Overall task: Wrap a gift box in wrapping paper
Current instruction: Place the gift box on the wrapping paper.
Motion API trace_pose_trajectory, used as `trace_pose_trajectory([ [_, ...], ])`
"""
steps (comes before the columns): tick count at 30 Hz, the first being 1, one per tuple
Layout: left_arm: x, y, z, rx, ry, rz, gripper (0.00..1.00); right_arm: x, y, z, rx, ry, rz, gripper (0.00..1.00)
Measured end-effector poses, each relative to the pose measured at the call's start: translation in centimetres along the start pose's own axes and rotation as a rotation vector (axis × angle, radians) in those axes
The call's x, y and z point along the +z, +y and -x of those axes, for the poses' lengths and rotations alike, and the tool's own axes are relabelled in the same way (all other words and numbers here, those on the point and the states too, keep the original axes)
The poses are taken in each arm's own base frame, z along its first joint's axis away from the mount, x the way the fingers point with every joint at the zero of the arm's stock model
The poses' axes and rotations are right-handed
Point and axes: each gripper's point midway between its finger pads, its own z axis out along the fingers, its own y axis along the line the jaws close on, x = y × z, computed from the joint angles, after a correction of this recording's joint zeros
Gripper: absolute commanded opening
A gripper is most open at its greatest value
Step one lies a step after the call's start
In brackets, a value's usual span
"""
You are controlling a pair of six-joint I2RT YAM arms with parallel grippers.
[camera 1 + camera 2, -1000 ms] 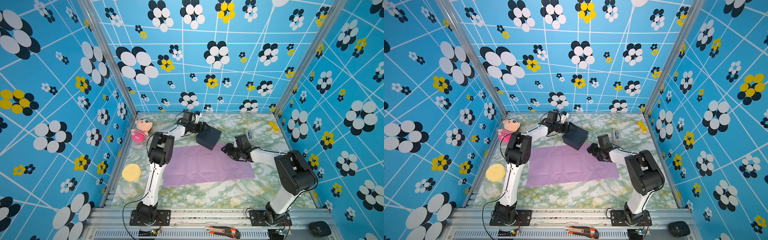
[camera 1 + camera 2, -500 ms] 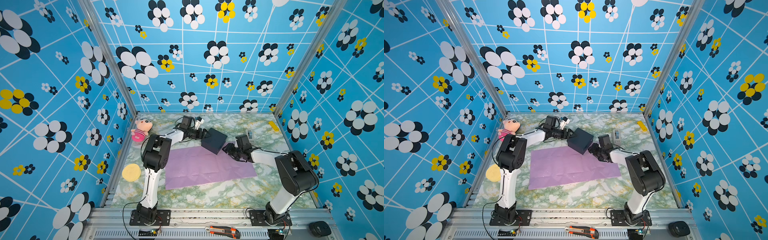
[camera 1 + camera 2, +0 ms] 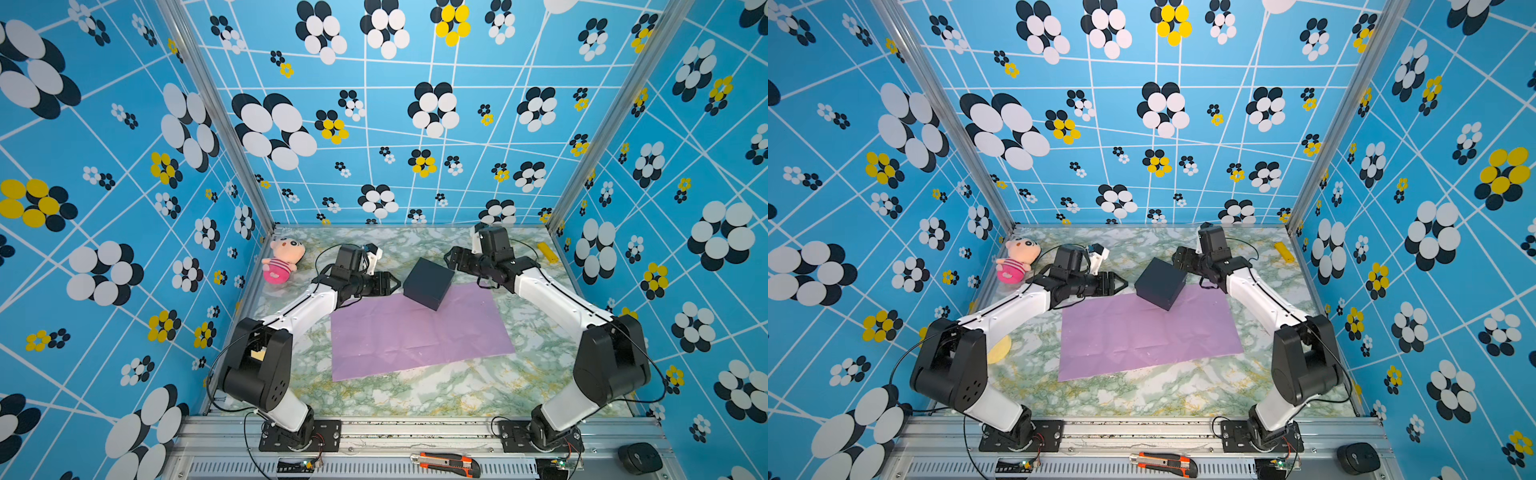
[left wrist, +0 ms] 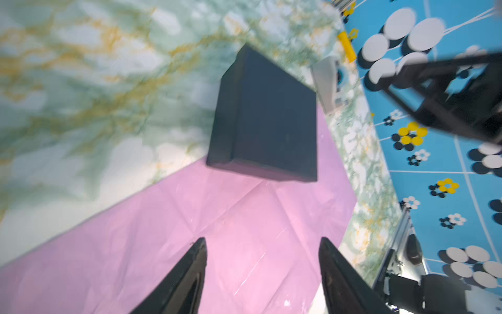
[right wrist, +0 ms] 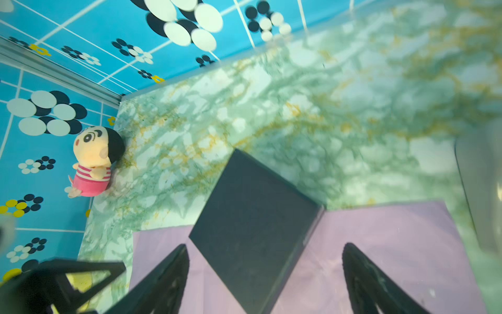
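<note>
With the left jaws and right jaws both spread empty on either side, the gift box (image 3: 428, 282) looks light, stiff and matte, probably best pinched across opposite flat walls, not corners.

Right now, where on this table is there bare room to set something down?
Widest: the bare marble strip between the wrapping paper's near edge and the front rail. Also the strip behind the gift box, toward the back wall. Crowded: the paper's far edge, where the left fingers and right fingers flank the box.
</note>
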Motion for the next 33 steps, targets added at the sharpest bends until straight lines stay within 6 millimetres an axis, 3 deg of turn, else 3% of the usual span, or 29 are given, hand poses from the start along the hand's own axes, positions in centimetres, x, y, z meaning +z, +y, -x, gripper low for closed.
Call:
trace_pose_trajectory([
  [4,0.9,4.5,-7.1,-0.123,0.132,0.138,0.64,4.9,0.3,0.7,-0.093,0.059,0.035,0.92],
  [6,0.8,5.8,-8.9,-0.154,0.163,0.188,0.64,7.3,0.2,0.1,-0.119,0.108,0.055,0.92],
  [9,0.7,6.8,-9.3,-0.159,0.160,0.233,0.64,10.5,0.2,-1.3,-0.149,0.178,0.095,0.92],
  [13,0.8,7.5,-8.8,-0.147,0.132,0.266,0.64,12.7,0.3,-3.5,-0.160,0.261,0.148,0.91],
  [16,1.1,8.1,-8.5,-0.143,0.121,0.283,0.64,13.3,0.8,-4.2,-0.164,0.297,0.197,0.90],
  [24,1.4,8.7,-7.3,-0.135,0.091,0.309,0.64,12.6,2.9,-4.8,-0.178,0.345,0.324,0.84],
  [33,1.2,9.1,-7.1,-0.132,0.081,0.329,0.63,12.2,4.4,-7.4,-0.175,0.435,0.433,0.77],
])
